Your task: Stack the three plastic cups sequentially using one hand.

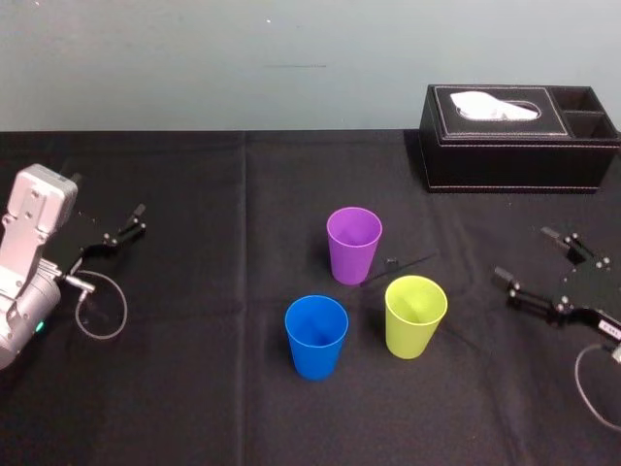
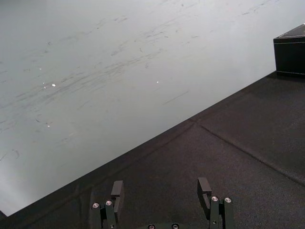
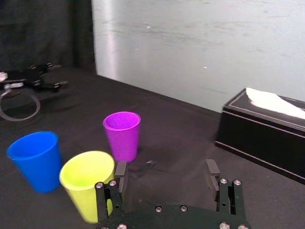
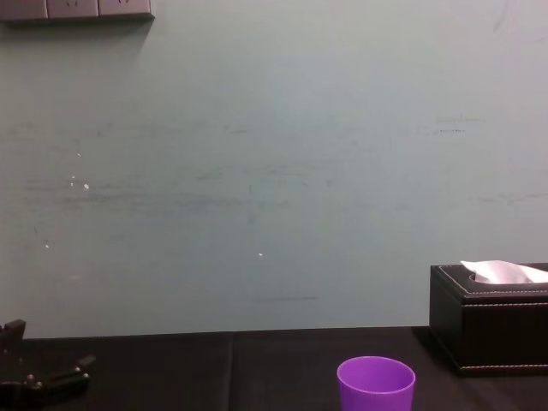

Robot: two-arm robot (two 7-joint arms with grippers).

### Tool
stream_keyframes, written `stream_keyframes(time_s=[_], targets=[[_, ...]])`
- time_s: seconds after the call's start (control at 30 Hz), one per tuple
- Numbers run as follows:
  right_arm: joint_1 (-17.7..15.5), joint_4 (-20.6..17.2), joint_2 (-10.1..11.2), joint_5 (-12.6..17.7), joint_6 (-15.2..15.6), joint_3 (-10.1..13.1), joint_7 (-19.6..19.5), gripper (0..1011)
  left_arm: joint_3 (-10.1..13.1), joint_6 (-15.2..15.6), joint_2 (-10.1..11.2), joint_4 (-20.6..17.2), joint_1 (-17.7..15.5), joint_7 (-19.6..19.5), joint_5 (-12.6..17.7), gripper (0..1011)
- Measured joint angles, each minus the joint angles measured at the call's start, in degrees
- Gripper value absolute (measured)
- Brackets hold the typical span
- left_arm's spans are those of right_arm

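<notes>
Right claw [image 1: 533, 259] hangs spread, black cloth [image 1: 480, 303] lying open between it and the yellow-green cup [image 1: 415, 316]; left claw [image 2: 160, 183] spread too.

1. This looks like a robotics lab or test bench. The work surface is a black-draped tabletop [image 1: 194, 388], plain, with creases running across it.
2. Two robot arms flank it, with the left gripper [image 1: 136, 220] at nine o'clock and the right gripper [image 1: 524, 254] at three o'clock. Both show bare screws, and each trails an exposed cable loop [image 1: 102, 316].
3. Behind the tabletop stands a bare, pale grey-green wall [image 4: 274, 171], scuffed and scratched. In the chest view, grey wall plates [image 4: 77, 8] sit high at eleven o'clock.
4. A black stitched tissue box [image 1: 519, 141] with side compartments sits at one o'clock, an office sort of fitting.
</notes>
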Motion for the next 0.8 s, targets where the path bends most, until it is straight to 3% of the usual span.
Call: stream_keyframes(time_s=[0.33,0.8], targets=[[-1.33,1.52,1.32,-2.93,-3.46,-1.37,7.98,1004,0.0,0.0,0.0,0.0,0.0,0.0,0.0,1011],[0.66,4.59,-1.11,-4.83,-2.43,-3.82,13.33,1004,0.0,0.0,0.0,0.0,0.0,0.0,0.0,1011]])
